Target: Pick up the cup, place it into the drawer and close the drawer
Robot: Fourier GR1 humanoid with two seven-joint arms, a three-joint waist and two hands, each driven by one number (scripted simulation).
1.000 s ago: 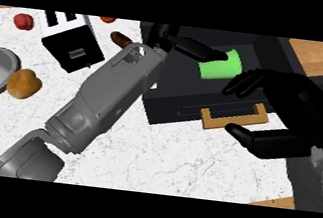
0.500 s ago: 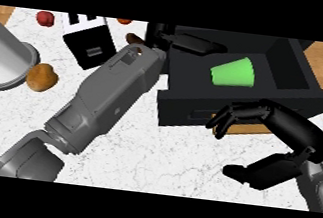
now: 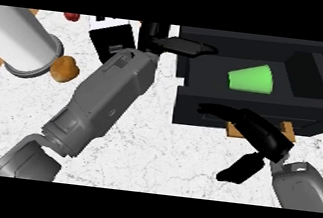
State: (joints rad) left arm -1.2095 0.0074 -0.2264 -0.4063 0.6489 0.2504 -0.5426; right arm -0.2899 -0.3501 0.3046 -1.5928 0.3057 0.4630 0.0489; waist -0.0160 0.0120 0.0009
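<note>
Lying on its side inside the open black drawer [image 3: 313,73], the green cup [image 3: 252,79] rests in the middle compartment with its wider mouth turned toward the right. The drawer stands pulled out at the far right of the white marble counter [image 3: 152,150], and a tan handle [image 3: 290,129] shows at its near front panel, partly behind the right hand.

The right hand [image 3: 255,132] sits at the drawer's front face, its fingers curled and pointing left across the panel, its thumb hanging apart below; they close round nothing that can be seen. Whether the fingertips touch the panel cannot be told.

The left hand [image 3: 173,44] reaches to the far edge of the counter, just left of the drawer's far-left corner, fingers stretched out straight to the right and holding nothing. Its grey forearm runs diagonally from the near left.

At the far left lies a large white cylinder [image 3: 16,39], with a small brown object [image 3: 64,69] beside its base. A black box [image 3: 112,42] stands just left of the left hand, and a small red thing [image 3: 72,16] sits at the far edge.
</note>
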